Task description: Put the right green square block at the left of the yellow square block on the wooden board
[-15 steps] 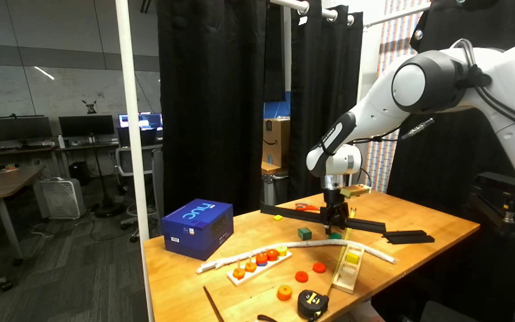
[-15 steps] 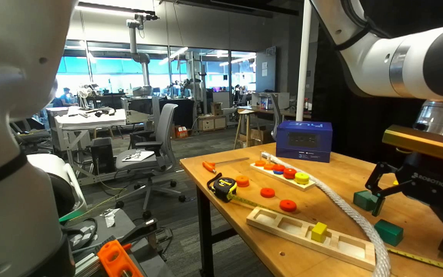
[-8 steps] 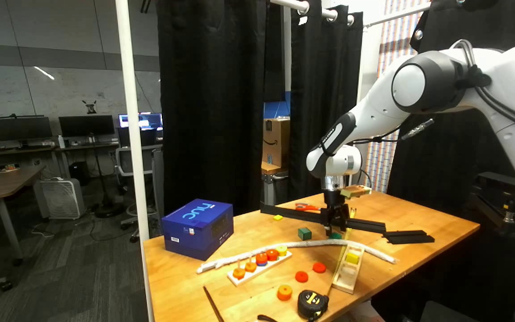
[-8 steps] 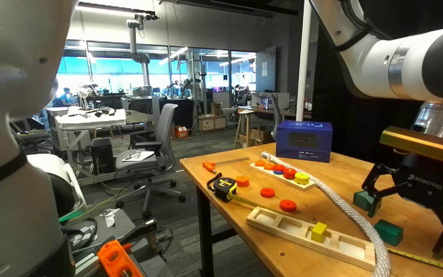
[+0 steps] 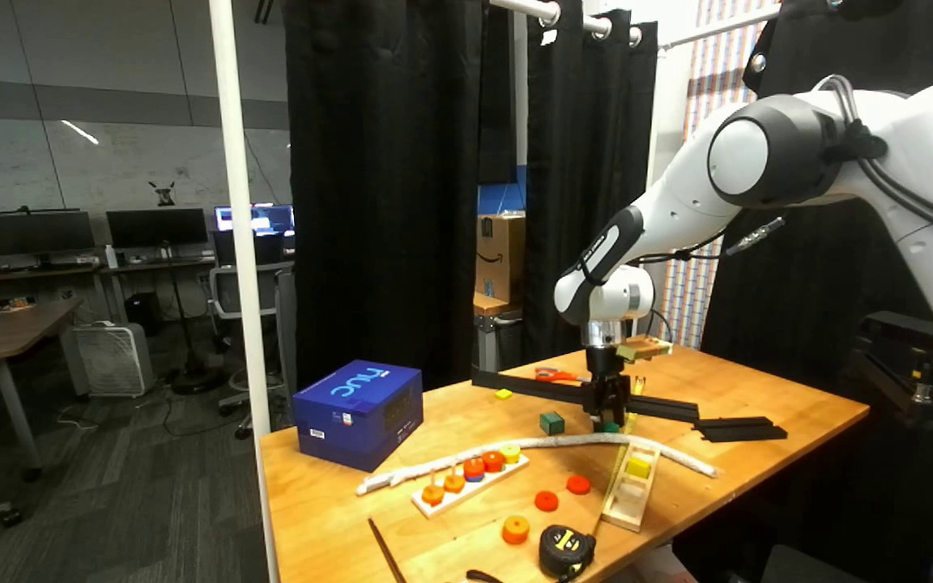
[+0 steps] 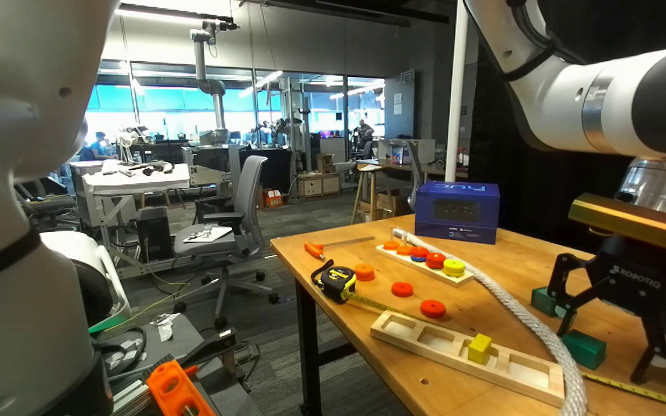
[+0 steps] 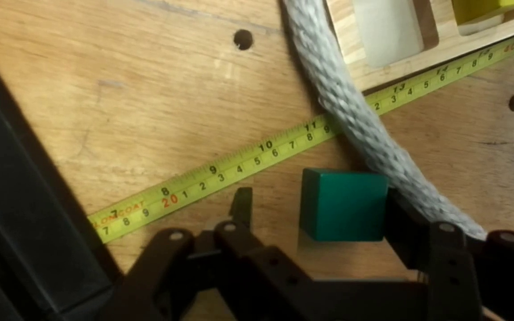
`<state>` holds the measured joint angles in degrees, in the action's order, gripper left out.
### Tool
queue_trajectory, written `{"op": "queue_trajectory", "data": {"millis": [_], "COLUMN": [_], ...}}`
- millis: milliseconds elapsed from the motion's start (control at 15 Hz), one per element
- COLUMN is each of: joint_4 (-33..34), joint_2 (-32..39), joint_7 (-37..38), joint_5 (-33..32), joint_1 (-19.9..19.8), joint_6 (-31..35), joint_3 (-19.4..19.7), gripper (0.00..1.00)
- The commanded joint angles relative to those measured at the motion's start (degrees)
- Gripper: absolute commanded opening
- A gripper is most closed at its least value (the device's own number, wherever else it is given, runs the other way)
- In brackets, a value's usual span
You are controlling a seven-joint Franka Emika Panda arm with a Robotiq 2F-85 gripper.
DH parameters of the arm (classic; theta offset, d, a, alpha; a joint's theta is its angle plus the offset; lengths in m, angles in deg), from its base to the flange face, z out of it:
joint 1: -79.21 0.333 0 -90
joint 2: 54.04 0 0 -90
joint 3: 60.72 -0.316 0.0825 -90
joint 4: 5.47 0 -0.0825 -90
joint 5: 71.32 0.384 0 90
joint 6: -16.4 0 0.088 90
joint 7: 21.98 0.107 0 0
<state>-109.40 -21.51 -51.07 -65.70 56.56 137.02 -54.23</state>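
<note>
Claw [image 7: 322, 217] spread wide, nothing gripped, and the right green block [image 7: 350, 206] is framed between its 2 fingers [image 7: 242, 206] in the wrist view, down on the table [image 7: 159, 111]! A gap is seen at 1 finger; contact at the other cannot be told. The block should be centred first, then squeezed evenly, with the rope [image 7: 360, 125] kept out of the grip. Only after a straight lift should the yellow block [image 6: 479, 349] on the board [image 6: 454, 359] be approached.
</note>
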Motion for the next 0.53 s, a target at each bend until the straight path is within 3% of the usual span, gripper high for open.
{"op": "queue_trajectory", "data": {"millis": [0,200,467], "joint_4": [0.8,1.1,1.3], "joint_2": [0.1,0.2,-0.7], "joint_7": [-1.6,-1.7,1.1], "joint_5": [1.0,1.0,1.3], "joint_1": [-1.1,-1.5,-0.9], "joint_6": [-0.7,-0.8,-2.3], "joint_3": [-0.8,-0.8,-0.5], "gripper": [0.44,0.21,0.24]}}
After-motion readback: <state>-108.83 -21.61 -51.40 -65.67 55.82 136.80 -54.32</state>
